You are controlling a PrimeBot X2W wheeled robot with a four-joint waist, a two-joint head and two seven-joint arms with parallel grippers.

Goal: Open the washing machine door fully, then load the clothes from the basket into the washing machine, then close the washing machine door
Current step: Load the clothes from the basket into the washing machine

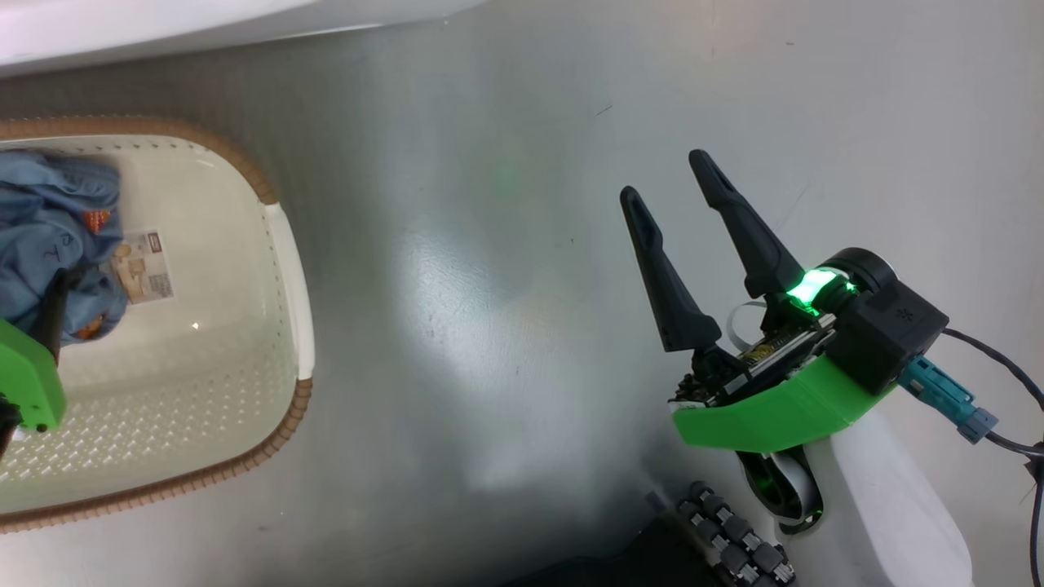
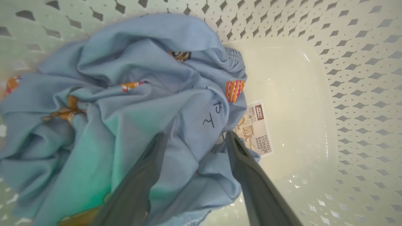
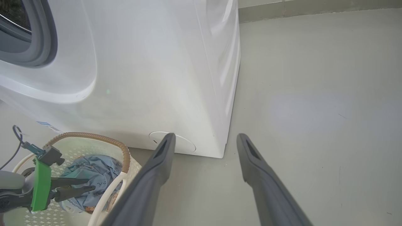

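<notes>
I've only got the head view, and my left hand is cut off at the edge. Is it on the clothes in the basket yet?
Observer: The left wrist view has the left hand open, astride a fold of the clothes, not closed on it.
Operator: Is the machine ready for loading?
Observer: In the right wrist view the grey gasket around the opening of the washing machine is uncovered. How far the door has swung I cannot tell.
Operator: Where is my right hand aimed?
Observer: The right hand, open and empty, points at the machine's lower front corner, by the small round flap.
</notes>
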